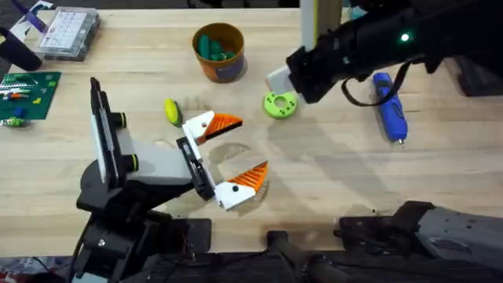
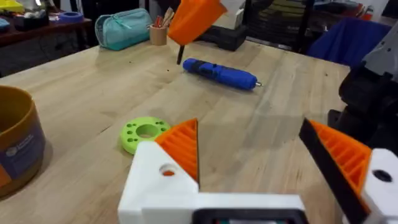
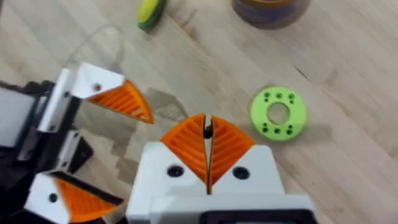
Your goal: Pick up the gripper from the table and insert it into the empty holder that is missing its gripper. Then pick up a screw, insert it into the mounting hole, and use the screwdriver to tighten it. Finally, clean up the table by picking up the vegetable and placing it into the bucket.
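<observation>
Left claw [image 1: 233, 153] agape, bare tabletop [image 1: 330, 173] beyond

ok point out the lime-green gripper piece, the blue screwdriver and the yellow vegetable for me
lime-green gripper piece [image 1: 280, 104], overhead view, on its flat ring face beside the central hole
blue screwdriver [image 1: 387, 103], overhead view, on the middle of its blue body
yellow vegetable [image 1: 172, 112], overhead view, on its yellow middle
</observation>
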`<action>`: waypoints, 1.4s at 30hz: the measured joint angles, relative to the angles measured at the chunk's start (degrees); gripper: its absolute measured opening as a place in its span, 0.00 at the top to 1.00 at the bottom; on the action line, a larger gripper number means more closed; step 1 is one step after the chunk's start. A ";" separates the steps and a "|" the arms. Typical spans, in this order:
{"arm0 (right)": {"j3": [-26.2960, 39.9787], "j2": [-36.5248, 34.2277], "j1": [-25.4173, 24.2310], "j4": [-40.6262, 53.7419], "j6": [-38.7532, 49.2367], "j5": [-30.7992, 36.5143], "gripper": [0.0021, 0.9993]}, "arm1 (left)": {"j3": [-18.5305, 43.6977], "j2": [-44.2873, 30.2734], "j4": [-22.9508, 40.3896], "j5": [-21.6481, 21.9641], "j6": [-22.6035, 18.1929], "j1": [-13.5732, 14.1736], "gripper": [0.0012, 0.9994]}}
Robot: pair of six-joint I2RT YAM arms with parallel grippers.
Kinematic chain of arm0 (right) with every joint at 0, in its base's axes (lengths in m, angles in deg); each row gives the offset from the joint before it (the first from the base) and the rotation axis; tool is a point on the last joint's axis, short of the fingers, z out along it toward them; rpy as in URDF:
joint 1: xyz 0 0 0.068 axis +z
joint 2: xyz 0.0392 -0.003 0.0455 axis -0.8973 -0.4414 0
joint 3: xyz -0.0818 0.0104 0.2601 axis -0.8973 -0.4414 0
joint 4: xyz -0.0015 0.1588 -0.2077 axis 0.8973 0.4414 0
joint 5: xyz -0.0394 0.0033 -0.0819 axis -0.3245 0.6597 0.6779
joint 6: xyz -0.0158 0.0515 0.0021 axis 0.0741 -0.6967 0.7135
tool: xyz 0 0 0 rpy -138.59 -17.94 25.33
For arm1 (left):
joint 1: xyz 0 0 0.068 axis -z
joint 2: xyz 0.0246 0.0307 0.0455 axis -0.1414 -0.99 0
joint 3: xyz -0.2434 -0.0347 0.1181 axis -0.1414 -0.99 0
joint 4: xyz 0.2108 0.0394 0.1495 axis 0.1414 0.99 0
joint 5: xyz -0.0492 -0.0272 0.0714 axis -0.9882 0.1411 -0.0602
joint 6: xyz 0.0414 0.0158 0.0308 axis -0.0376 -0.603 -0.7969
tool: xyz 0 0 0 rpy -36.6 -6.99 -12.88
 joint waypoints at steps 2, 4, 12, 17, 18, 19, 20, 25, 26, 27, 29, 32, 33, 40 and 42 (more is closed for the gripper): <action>0.69 0.00 1.45 0.08 -0.03 -0.52 1.00 | 0.00 -0.02 0.00 0.00 0.00 0.00 0.01; 1.36 0.00 2.86 0.12 -0.18 -0.80 1.00 | 0.00 0.00 0.00 0.00 0.01 0.00 0.01; 3.99 0.01 7.01 0.26 -1.31 -1.27 1.00 | 0.00 0.00 0.00 0.00 0.00 0.00 0.01; 5.21 0.00 8.28 0.17 -1.56 -1.28 1.00 | 0.00 0.00 0.00 0.01 0.01 0.00 0.01; 5.35 0.00 8.35 0.15 -1.62 -1.28 1.00 | 0.00 0.00 0.00 0.01 0.00 0.00 0.01; 5.46 0.00 8.37 0.13 -1.71 -1.28 1.00 | 0.00 0.00 0.00 0.00 0.00 0.00 0.01; 5.54 0.00 8.45 0.11 -1.75 -1.28 1.00 | 0.00 0.00 0.00 0.00 0.01 0.00 0.01; 6.28 -0.03 8.54 0.19 -1.99 -1.28 1.00 | 0.00 -0.01 0.00 0.00 0.01 0.00 0.01; 6.57 -0.07 8.54 0.20 -2.08 -1.28 1.00 | 0.00 -0.01 0.00 -0.01 0.00 0.00 0.01; 6.92 -0.12 8.56 0.20 -2.15 -1.28 1.00 | 0.00 -0.01 0.00 -0.01 0.00 0.00 0.01; 7.68 -0.35 8.73 0.18 -2.17 -1.26 1.00 | 0.00 0.00 0.00 -0.01 -0.01 0.00 0.01; 8.86 -1.02 9.28 0.19 -2.17 -1.26 1.00 | 0.00 0.00 0.00 -0.01 0.00 0.00 0.01; 9.26 -1.32 9.51 0.19 -2.17 -1.27 1.00 | 0.00 0.00 0.00 -0.01 -0.01 0.00 0.01; 11.39 -4.11 11.31 0.35 -2.17 -0.53 1.00 | 0.00 -0.01 0.00 -0.01 0.01 0.00 0.01; 11.93 -4.98 12.01 0.49 -2.16 -0.12 1.00 | 0.00 -0.01 0.00 0.00 -0.01 0.00 0.01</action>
